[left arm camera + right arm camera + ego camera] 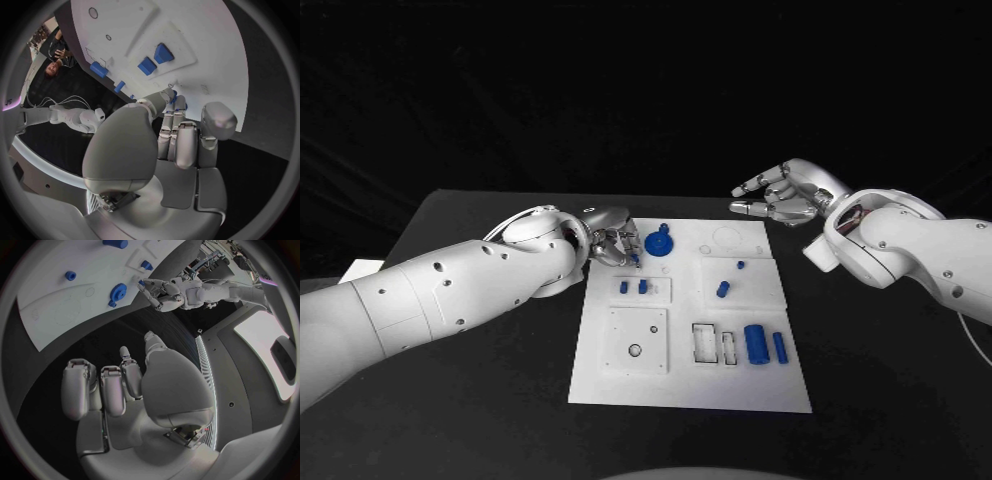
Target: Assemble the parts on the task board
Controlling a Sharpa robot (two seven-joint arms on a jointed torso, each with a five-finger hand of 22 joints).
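While the left hand (607, 243) pinches a small blue part (180, 103) over the task board (689, 392) by the blue gear (659, 242), right hand (783, 195) hovering beyond the far edge, fingers loosely curled, holding nothing.

Dark all round in the head view, black backdrop and black counter (473, 400) swallowing the light, while the white task board (689, 390) glows bright from overhead, nearly washed out. Both wrist views bend hard at the rim, ringed by a dark frame, with soft sheen on the silver left hand (181, 145).
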